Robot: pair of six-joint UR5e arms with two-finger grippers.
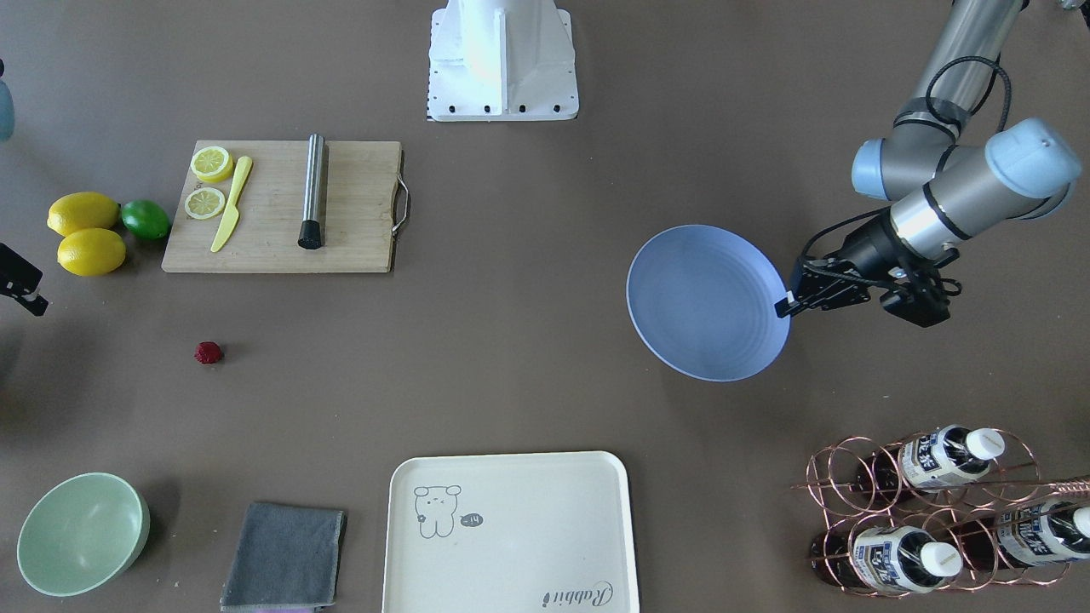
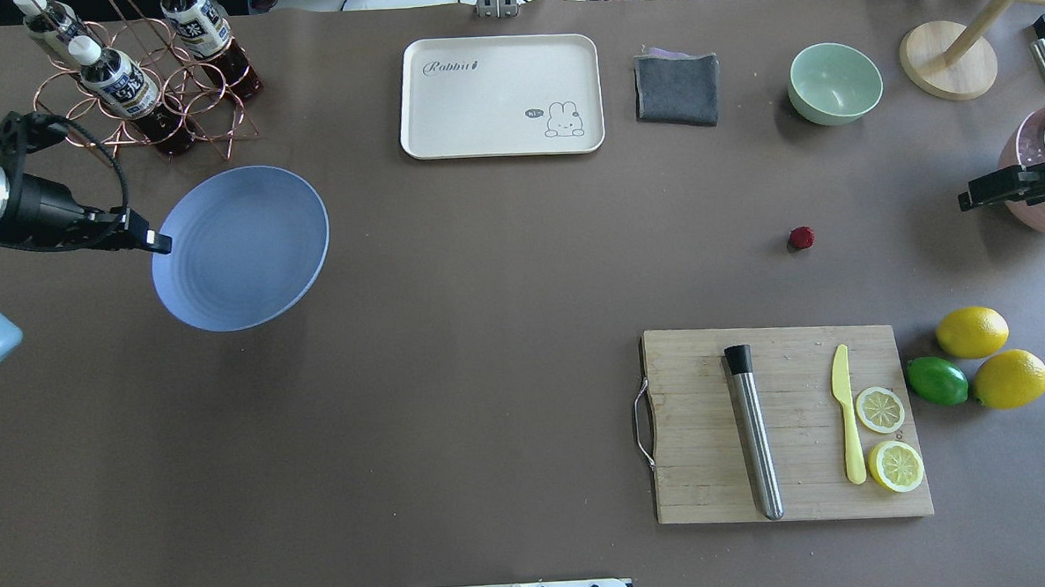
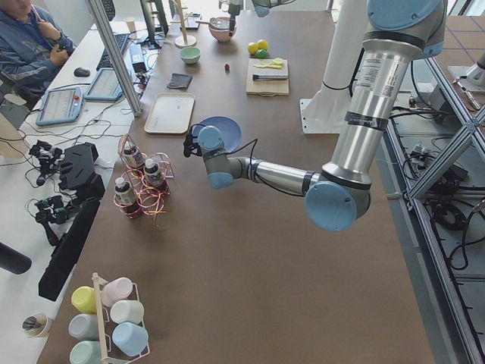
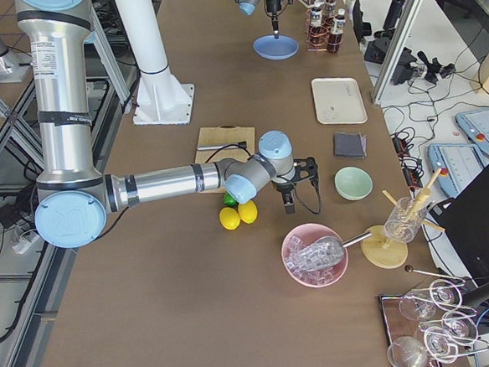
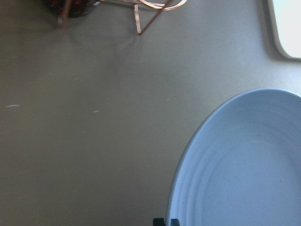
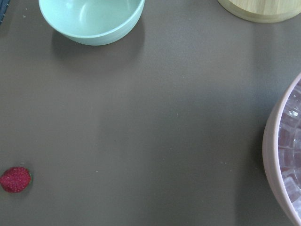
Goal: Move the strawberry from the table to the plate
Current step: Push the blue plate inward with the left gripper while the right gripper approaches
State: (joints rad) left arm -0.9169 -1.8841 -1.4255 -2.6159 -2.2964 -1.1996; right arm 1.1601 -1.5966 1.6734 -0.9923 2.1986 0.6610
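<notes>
**Cream rectangular bear-print tray in the foreground**

Front view: beyond it, to the left, the tiny dark-red bumpy strawberry sits on the grey-brown table, near the wooden cutting board. Overhead: the left gripper pinches the round periwinkle-blue plate by its rim, well apart from the strawberry. The right gripper: wide open.

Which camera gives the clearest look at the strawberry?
Right wrist-mounted: the strawberry is closest, its bumpy skin visible. Overhead and front-facing show a small red dot on the table; exterior left a speck; the others, nothing.
</notes>
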